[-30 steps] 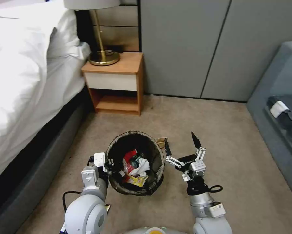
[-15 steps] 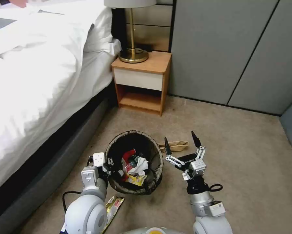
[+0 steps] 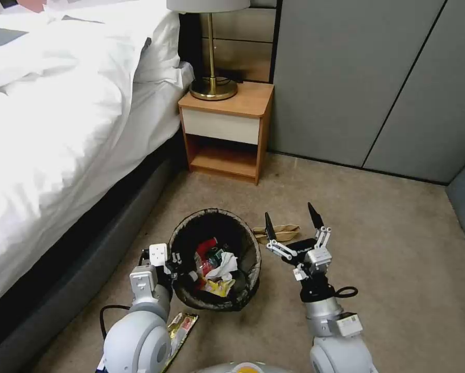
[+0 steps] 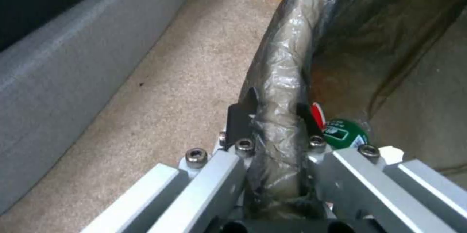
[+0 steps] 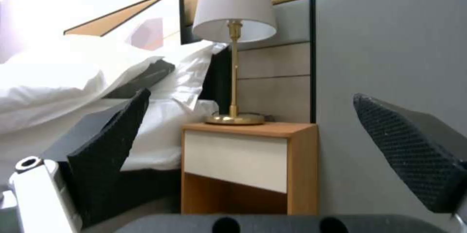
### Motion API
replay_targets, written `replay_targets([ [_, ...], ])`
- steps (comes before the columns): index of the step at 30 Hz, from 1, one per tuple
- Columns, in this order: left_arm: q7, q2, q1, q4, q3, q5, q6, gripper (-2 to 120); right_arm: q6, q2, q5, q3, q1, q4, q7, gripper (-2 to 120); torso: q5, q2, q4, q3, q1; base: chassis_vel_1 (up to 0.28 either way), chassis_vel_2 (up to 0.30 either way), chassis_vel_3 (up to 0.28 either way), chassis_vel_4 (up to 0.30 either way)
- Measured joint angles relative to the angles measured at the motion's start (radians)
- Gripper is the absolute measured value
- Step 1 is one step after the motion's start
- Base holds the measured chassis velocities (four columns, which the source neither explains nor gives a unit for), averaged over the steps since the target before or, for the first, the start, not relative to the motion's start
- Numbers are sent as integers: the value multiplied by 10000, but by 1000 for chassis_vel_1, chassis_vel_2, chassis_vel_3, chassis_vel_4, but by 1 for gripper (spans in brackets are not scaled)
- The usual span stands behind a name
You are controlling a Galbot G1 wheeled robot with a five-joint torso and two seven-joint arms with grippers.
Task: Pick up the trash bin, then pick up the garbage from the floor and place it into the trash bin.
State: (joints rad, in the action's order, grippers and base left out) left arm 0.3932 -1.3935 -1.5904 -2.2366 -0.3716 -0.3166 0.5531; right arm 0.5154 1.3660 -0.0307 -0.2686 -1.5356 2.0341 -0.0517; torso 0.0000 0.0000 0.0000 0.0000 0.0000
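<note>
Carpeted bedroom floor (image 3: 388,243), bed (image 3: 51,129) at left, nightstand (image 3: 227,122) against the wall. Left end effector (image 4: 272,116) is clamped on the lined rim of the trash bin (image 3: 245,248), which already holds cups and tissue. Right end effector (image 3: 292,224), jaws spread and empty, has advanced slightly since half a second ago toward the tan paper piece (image 3: 284,230) beyond the bin. A yellow wrapper (image 3: 180,326) lies uncollected beside the left arm.

open carpet (image 3: 377,243) right, bed (image 3: 61,155) blocking left
</note>
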Motion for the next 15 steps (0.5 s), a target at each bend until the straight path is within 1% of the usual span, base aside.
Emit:
replay_targets([
  [3, -1, -27, -9, 0, -8, 16, 0, 0, -217, -40, -115, 73, 176, 68, -112, 100, 0, 1, 0, 0, 0, 0, 0, 0, 0],
  [6, -3, -47, -3, 0, -20, 40, 0, 0, -836, -97, -415, 244, 539, 124, -511, 100, 1, 0, -1, 0, 0, 0, 0, 0, 0],
  [7, -3, -47, -3, 0, -20, 40, 0, 0, -836, -97, -415, 244, 539, 124, -511, 100, 1, 0, -1, 0, 0, 0, 0, 0, 0],
  [9, -4, -72, -2, 0, -4, 77, 0, 0, -1706, -164, -1040, 496, 1001, 203, -1079, 100, 0, 1, -1, 0, 0, 0, 0, 0, 0],
  [11, -8, -120, -15, 12, 9, 125, 0, 0, -2629, -259, -2099, 744, 1639, 244, -1782, 100, -1, 0, 0, 0, 0, 0, 0, 0, 0],
  [12, -8, -120, -15, 12, 9, 125, 0, 0, -2629, -259, -2099, 744, 1639, 244, -1782, 100, -1, 0, 0, 0, 0, 0, 0, 0, 0],
  [15, -12, -156, -36, 48, 13, 182, 0, 0, -4103, -442, -4135, 1058, 2886, 73, -2942, 100, -1, 0, -1, 0, 1, 0, 0, 0, 0],
])
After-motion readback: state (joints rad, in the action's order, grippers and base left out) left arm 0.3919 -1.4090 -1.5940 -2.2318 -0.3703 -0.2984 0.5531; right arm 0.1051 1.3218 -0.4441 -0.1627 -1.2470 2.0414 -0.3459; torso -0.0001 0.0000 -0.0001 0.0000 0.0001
